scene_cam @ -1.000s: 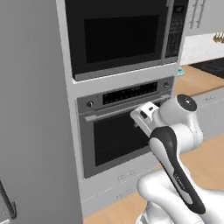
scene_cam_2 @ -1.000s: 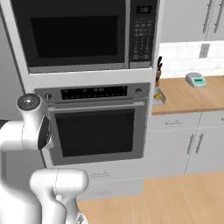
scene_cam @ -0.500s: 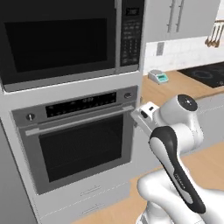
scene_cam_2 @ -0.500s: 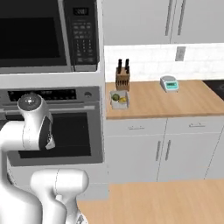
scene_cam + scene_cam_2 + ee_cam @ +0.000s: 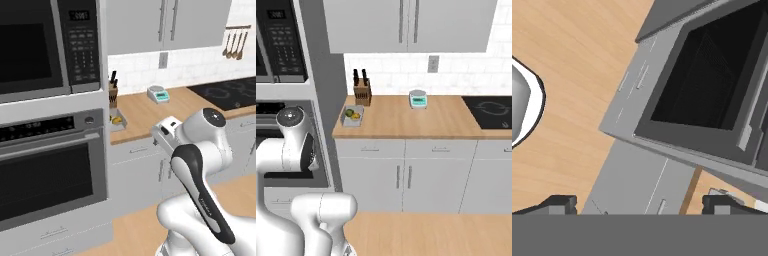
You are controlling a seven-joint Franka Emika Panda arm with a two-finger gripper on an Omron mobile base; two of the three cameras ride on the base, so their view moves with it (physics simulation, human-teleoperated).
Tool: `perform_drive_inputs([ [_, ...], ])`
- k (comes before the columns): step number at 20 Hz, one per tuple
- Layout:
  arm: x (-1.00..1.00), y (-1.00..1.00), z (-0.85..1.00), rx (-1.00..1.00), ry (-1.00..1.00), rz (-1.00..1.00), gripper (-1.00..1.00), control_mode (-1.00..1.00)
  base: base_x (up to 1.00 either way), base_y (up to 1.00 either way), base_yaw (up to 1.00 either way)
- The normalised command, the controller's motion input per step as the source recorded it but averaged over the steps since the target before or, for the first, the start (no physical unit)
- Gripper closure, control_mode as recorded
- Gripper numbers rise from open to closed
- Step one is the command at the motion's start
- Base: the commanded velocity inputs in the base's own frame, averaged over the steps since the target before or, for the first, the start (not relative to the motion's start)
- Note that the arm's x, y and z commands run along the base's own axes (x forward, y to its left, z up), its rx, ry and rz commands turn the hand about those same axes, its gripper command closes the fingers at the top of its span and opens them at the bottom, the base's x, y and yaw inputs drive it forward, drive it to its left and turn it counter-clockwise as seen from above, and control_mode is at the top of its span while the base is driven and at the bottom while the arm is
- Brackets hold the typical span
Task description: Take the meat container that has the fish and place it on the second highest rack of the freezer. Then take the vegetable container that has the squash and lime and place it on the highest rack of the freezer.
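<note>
Right base view: small grey vegetable container holds yellow and green produce.

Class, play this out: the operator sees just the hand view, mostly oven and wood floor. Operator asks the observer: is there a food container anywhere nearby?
Observer: Yes. A grey container with yellow and green produce sits at the counter's left end, beside the oven.
Operator: What stands next to it?
Observer: A knife block stands just behind it, against the tiled wall.
Operator: Anything else on that counter?
Observer: A small kitchen scale sits farther right, and a black cooktop lies past it.
Operator: What is above the oven?
Observer: A built-in microwave.
</note>
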Motion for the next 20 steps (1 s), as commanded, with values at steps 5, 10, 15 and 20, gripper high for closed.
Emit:
perform_drive_inputs([
  [5,0.0,0.0,0.0,0.0,0.0,0.0,-1.0,1.0,0.68,-0.88,0.21],
  [10,0.0,0.0,0.0,0.0,0.0,0.0,-1.0,1.0,0.76,-0.2,0.07],
  [15,0.0,0.0,0.0,0.0,0.0,0.0,-1.0,1.0,0.62,0.13,0.0],
  [20,0.0,0.0,0.0,0.0,0.0,0.0,-1.0,1.0,0.52,0.18,0.0],
])
